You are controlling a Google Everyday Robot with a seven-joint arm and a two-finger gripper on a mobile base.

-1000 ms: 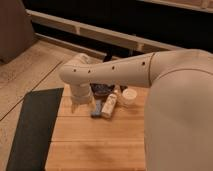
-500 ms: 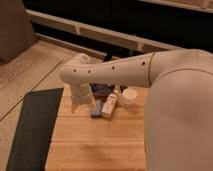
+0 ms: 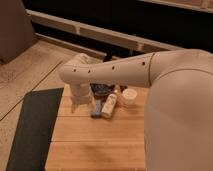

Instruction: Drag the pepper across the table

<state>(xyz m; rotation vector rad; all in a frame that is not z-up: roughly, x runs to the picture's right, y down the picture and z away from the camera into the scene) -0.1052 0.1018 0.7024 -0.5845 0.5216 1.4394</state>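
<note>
Over the table (image 3: pixel 90 145), arm (image 3: pixel 115 72) stretched across, bent downward, end effector (image 3: pixel 76 104) low, grip indiscernible

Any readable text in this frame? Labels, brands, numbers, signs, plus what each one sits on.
No text here can be read.
Label on the white bottle: brownish, any print too blurred to read.
No markings visible on the blue block, the white cup or the robot arm.
No markings visible on the gripper, which hangs above the left part of the table, beside the blue block.
</note>
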